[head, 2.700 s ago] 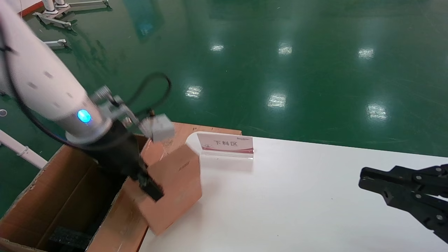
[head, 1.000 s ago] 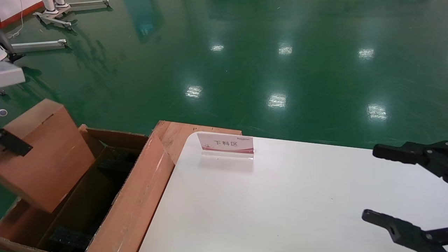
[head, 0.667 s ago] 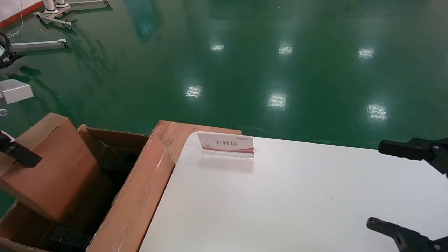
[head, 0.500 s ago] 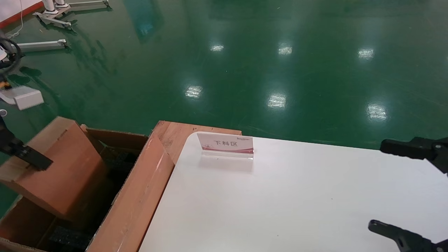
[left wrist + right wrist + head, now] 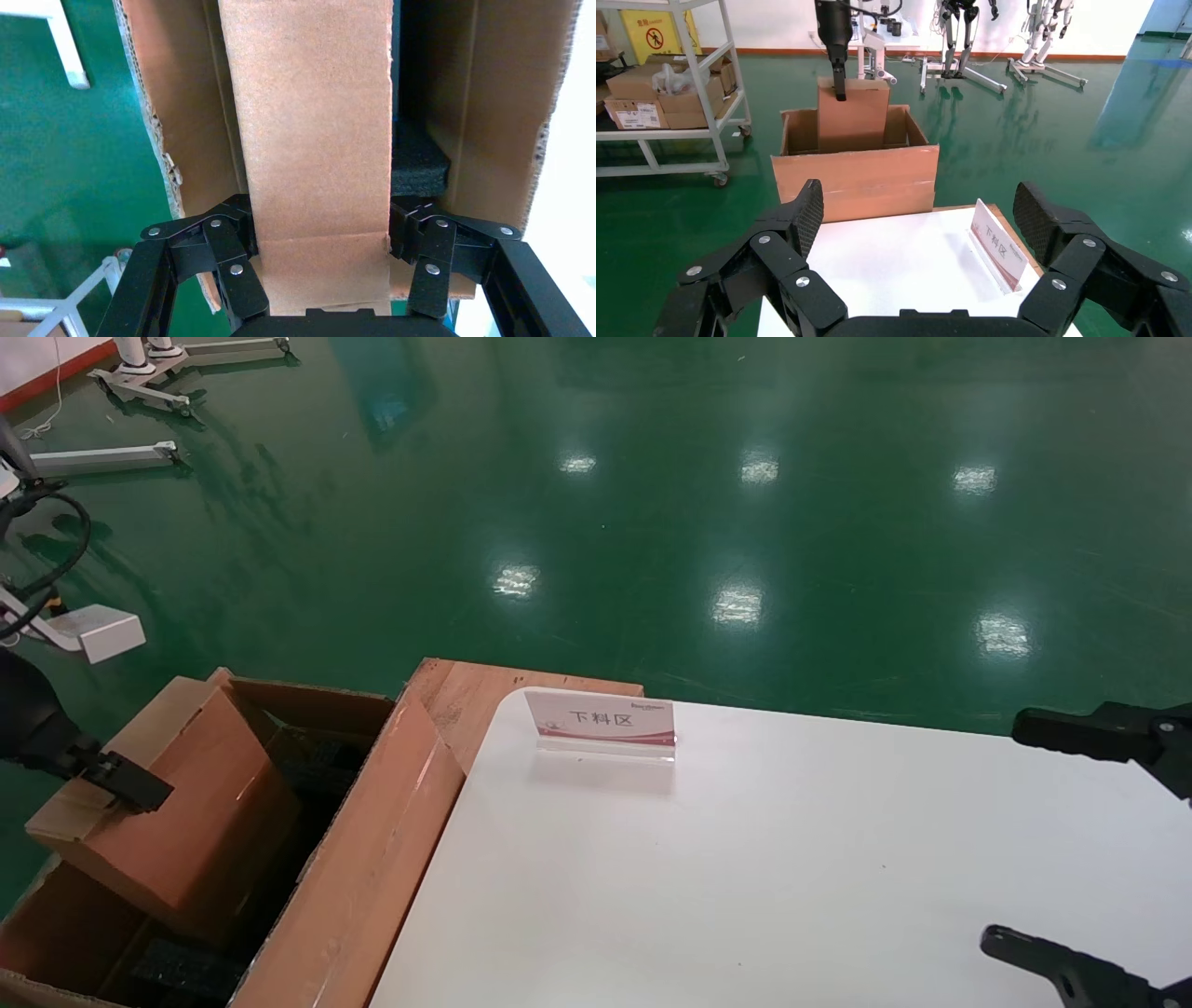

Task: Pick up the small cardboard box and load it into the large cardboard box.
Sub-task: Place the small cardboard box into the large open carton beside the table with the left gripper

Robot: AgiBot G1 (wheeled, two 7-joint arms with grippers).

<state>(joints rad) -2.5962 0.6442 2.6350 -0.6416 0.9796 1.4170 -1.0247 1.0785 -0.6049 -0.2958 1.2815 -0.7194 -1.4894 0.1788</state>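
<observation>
My left gripper is shut on the small cardboard box, a plain reddish-brown carton. The carton hangs tilted, its lower part sunk into the open top of the large cardboard box at the table's left edge. In the left wrist view both black fingers press the small cardboard box from either side, above the black foam in the large cardboard box. My right gripper stands open over the table's right side, holding nothing. From the right wrist view the small cardboard box stands up out of the large cardboard box.
A white table fills the right half, with a pink-and-white sign stand near its far left corner. A wooden board shows behind the table corner. Green floor lies beyond; a shelf rack with cartons stands far off.
My left gripper has carried the small carton leftward off the table, over the large carton, and lowered it into the opening. My right gripper has opened wide.
</observation>
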